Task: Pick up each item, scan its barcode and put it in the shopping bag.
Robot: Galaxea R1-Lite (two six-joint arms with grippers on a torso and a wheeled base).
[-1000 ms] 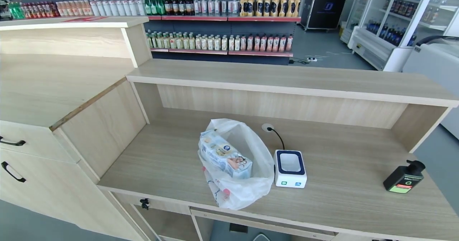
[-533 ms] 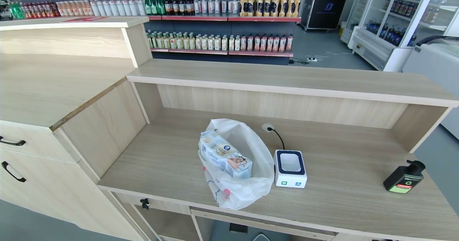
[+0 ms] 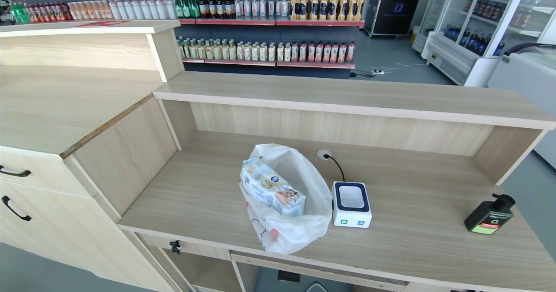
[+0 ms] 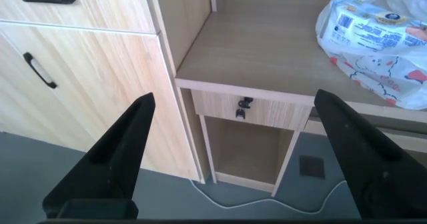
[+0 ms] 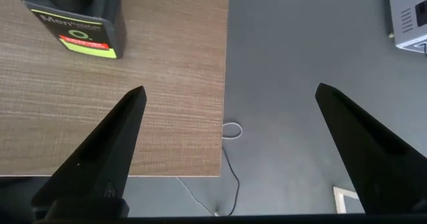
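Observation:
A white plastic shopping bag [image 3: 292, 222] lies open near the middle of the wooden counter [image 3: 417, 205], with a pale blue packet [image 3: 271, 189] inside it. Just right of the bag sits the white barcode scanner [image 3: 351, 204] with a dark blue frame. A black pump bottle [image 3: 488, 215] stands at the counter's right end. My left gripper [image 4: 233, 161] hangs open above and in front of the counter's front left corner, with the bag [image 4: 380, 41] and packet [image 4: 370, 24] farther off. My right gripper [image 5: 230, 154] stands open over the counter's right edge, close to the black bottle [image 5: 77, 17].
A raised ledge [image 3: 347, 96] runs along the counter's back and a taller cabinet [image 3: 56, 109] with drawers stands to the left. The scanner's black cable [image 3: 336, 165] leads to a hole in the counter. Shelves of drinks [image 3: 260, 27] and fridges [image 3: 473, 22] stand beyond.

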